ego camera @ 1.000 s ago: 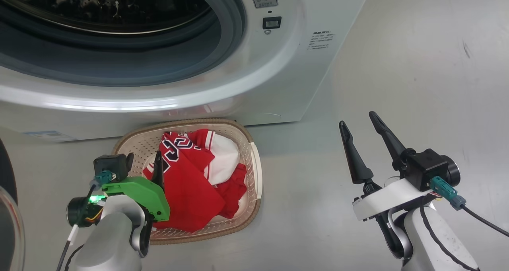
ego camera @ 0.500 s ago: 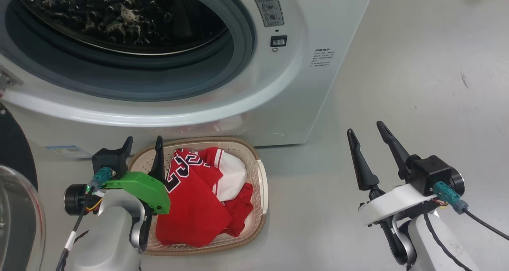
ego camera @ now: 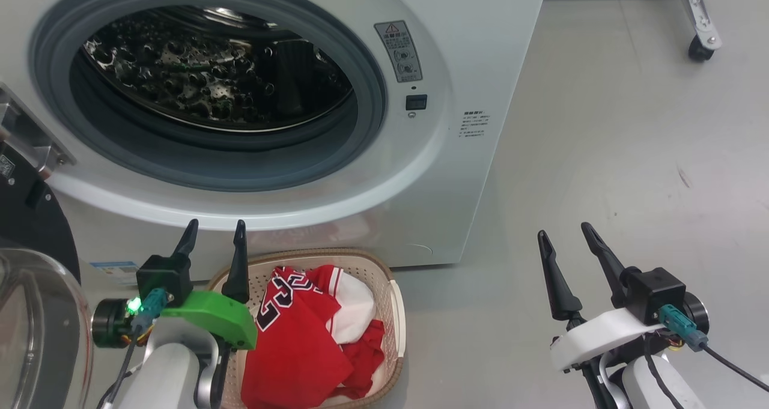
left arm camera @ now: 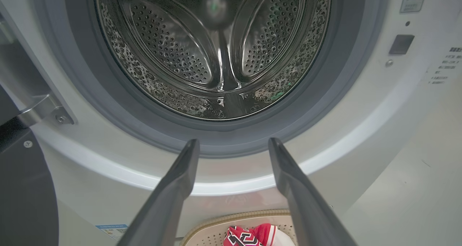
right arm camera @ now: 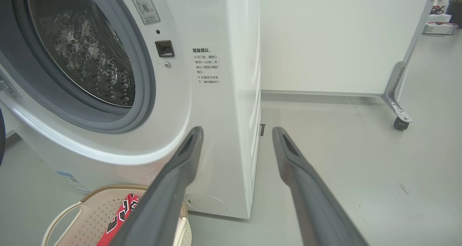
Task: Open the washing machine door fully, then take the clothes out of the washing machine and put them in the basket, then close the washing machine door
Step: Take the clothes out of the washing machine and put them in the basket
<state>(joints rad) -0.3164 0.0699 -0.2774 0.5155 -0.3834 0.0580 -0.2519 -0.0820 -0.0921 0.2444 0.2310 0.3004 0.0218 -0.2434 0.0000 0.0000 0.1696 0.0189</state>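
Observation:
The white washing machine (ego camera: 456, 48) stands with its steel drum (ego camera: 210, 66) bare. Its glossy black door (ego camera: 30, 229) hangs swung out at the far left, the glass bowl (ego camera: 36, 331) showing at the lower left. Red clothes (ego camera: 300, 337), a jersey with white trim among them, lie in the cream basket (ego camera: 398, 319) on the floor in front of the machine. My left gripper (ego camera: 215, 229) is open and empty, just left of the basket below the drum's rim. Over bare floor to the right, my right gripper (ego camera: 565, 233) is open and empty.
A grey rubber seal (left arm camera: 325, 94) rings the drum mouth. The door hinge bracket (left arm camera: 43, 108) juts out at the left. A wheeled white panel's caster (right arm camera: 400, 121) stands on the grey floor (ego camera: 631, 157) to the right of the machine.
The head camera has tilted up, so the machine and basket sit lower in view and more of the drum shows. Both grippers stay open; the clothes lie unmoved in the basket.

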